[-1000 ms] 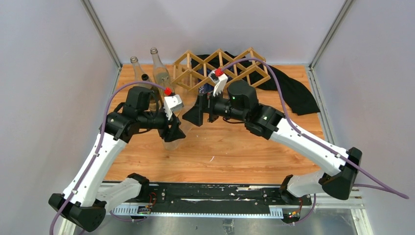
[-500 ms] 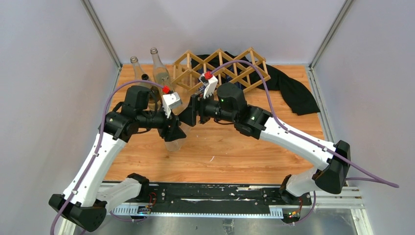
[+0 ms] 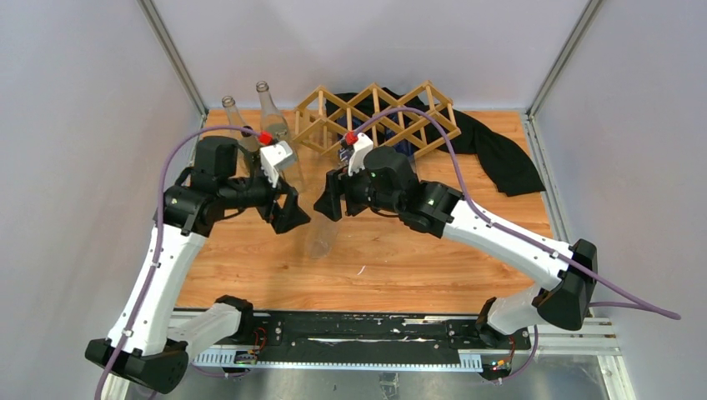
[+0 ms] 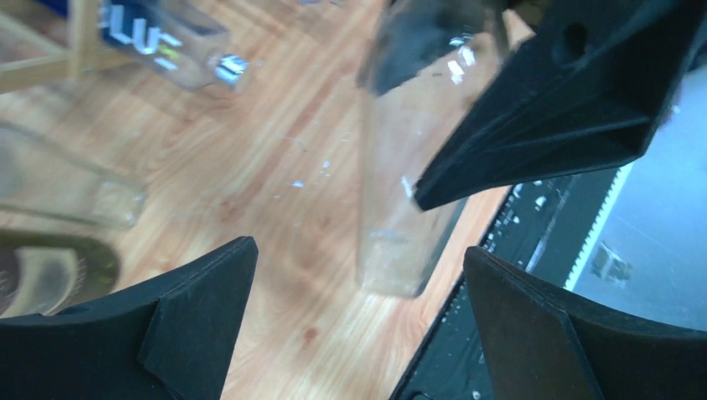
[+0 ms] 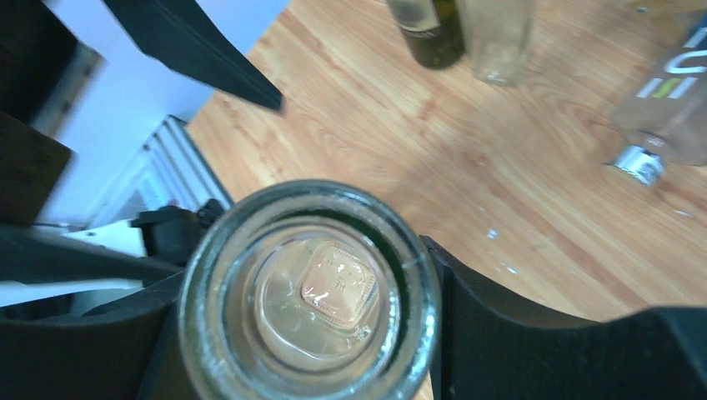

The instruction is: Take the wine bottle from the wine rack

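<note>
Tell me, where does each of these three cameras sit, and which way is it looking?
Top camera: high behind the robot, looking down on the table, the wine rack and both arms.
Left wrist: on the left arm, looking down past its open left hand at the clear bottle.
Right wrist: on the right arm, looking straight down that bottle's mouth, gripped by the right hand.
Both wrist views share that bottle.

Top cam looks down from behind the arms — both wrist cams sit close, sharing the clear bottle [image 4: 392, 208] and desk [image 3: 400, 258].
</note>
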You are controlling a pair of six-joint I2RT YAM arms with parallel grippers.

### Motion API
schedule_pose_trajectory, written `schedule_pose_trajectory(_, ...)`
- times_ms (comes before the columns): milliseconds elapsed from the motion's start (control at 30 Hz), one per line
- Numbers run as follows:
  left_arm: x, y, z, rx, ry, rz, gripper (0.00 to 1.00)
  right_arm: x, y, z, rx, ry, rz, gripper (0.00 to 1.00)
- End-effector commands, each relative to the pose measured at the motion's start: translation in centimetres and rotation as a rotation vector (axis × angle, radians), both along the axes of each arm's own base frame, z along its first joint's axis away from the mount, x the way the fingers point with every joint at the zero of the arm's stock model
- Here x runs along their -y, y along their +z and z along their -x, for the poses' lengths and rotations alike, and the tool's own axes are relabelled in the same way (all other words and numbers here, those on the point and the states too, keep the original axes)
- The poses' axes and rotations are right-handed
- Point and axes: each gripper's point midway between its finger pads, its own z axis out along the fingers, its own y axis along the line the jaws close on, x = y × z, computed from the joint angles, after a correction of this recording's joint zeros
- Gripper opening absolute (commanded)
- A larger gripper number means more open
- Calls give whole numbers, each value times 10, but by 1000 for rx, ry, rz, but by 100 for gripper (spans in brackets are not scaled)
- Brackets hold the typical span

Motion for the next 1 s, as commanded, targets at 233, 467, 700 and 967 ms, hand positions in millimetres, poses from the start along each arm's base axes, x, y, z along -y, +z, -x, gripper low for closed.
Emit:
schedule_pose_trajectory(233, -78, 12, -39, -99, 233, -40, 100, 4, 11, -34, 190, -64, 165, 0)
schedule_pose_trajectory(467, -163, -5, -75, -200, 597, -118, 100, -40, 4, -49, 260, -2, 230, 0)
schedule_pose_trajectory(700, -234, -9, -83, -255, 840, -80, 98, -101, -7, -63, 325, 52, 259, 0)
schedule_pose_trajectory(967, -239, -12, -74, -229, 836, -124, 99, -148, -41, -93, 369, 4, 278, 0)
